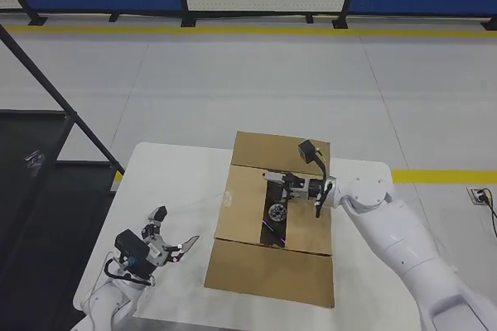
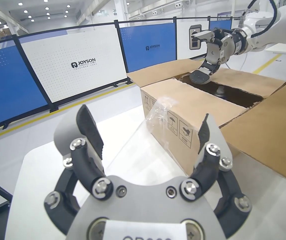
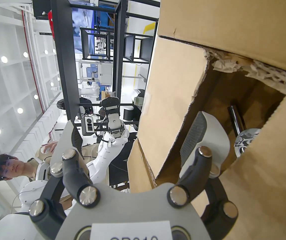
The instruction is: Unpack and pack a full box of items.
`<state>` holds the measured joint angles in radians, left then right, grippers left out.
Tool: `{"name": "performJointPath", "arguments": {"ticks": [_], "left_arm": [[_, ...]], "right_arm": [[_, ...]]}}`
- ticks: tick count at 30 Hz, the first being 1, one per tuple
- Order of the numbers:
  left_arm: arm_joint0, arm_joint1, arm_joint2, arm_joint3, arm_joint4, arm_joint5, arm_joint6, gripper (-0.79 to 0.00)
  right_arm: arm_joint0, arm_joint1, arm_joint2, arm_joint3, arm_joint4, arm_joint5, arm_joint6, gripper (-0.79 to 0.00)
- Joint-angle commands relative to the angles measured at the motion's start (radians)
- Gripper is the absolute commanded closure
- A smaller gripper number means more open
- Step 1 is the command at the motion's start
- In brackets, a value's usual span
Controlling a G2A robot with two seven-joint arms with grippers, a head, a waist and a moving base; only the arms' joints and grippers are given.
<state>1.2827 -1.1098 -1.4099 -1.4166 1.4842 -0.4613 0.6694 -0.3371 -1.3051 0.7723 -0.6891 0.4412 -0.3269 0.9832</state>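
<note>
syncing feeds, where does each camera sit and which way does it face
top view: above the arms, looking down at table and open box; both arms show.
left wrist view: on the left arm, low over the table, facing the box's side; open left gripper shows.
right wrist view: on the right arm, facing the box's opening; open right gripper shows.
shared: top and left wrist views both show the right gripper.

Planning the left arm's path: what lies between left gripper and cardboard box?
Left wrist view: white table and a clear plastic strip trailing from the cardboard box.
</note>
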Motion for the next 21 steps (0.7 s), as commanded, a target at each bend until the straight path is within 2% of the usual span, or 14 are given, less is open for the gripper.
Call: {"name": "performJointPath", "arguments": {"ticks": [1,12,21], "left_arm": [[-0.004,-0.001,0.006,0.004,0.004,-0.002,-0.009,-0.785],[0.003,-0.002,0.023,-0.01,0.022,0.007,-0.01,-0.785],[0.027,0.0,0.02,-0.049,0.032,0.011,-0.008,-0.785]], "right_arm": [[-0.002,-0.005,-0.005,-0.001,-0.006,0.015,-0.006,-0.785],[0.012,-0.056,-0.035,0.061,0.015,0.057,-0.025,-0.785],[0.033,-0.097,-0.021,0.143,0.103,0.051,0.002,-0.785]]}}
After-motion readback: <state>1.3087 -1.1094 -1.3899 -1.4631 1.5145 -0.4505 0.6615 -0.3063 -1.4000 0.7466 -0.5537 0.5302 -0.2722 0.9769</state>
